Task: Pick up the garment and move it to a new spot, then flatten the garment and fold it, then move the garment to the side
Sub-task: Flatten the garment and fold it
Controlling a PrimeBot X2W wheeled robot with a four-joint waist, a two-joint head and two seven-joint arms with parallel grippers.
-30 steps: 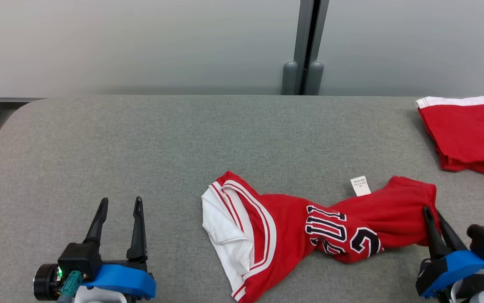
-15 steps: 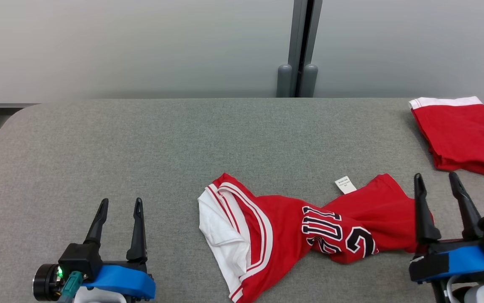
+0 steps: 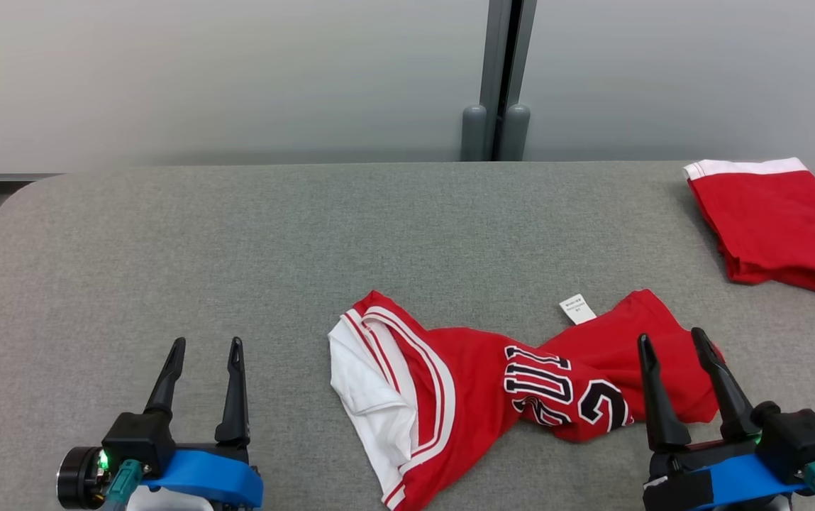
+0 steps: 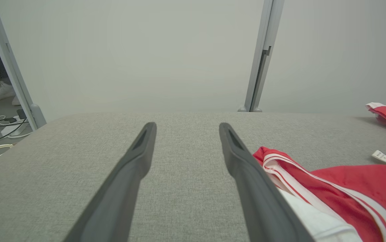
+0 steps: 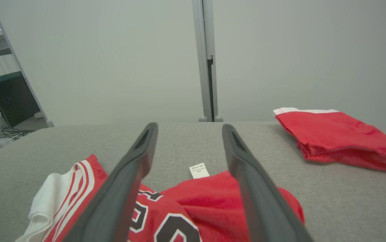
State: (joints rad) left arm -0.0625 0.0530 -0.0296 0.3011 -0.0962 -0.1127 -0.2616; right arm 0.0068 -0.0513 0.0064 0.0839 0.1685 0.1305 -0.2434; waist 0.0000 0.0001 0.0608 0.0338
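The garment (image 3: 492, 383) is a red jersey with white trim and black numbers, lying crumpled and twisted on the grey table, a white label at its far edge. It also shows in the right wrist view (image 5: 199, 205) and the left wrist view (image 4: 347, 188). My right gripper (image 3: 669, 344) stands open over the jersey's right end, nothing between its fingers. My left gripper (image 3: 207, 346) is open too, resting to the left of the jersey and apart from it.
A second red garment (image 3: 779, 223), folded, with a white band, lies at the table's far right. The grey table (image 3: 237, 248) has bare cloth at left and back. A grey post (image 3: 496, 78) stands behind the far edge.
My right gripper let go of the jersey's right end, opened wide and drew back toward me. The jersey end settled on the table. The camera shifted slightly.
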